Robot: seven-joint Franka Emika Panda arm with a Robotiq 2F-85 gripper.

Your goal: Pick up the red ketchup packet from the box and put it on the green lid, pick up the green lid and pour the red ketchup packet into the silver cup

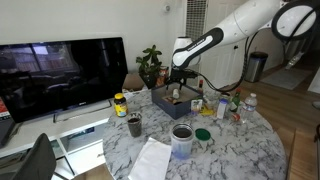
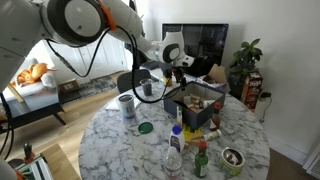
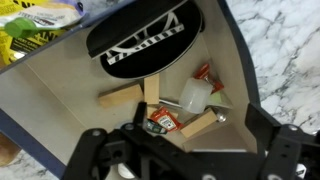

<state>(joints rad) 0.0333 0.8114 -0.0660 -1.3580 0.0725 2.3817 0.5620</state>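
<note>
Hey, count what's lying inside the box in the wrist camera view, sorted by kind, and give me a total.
Wooden blocks: 4
Red packets: 2
Black glasses case: 1
White objects: 2
Dark green packet: 1
Metal utensil: 1
Total: 11

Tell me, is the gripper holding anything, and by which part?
Nothing held: the gripper hangs open over the box; a ketchup packet lies loose inside.
</note>
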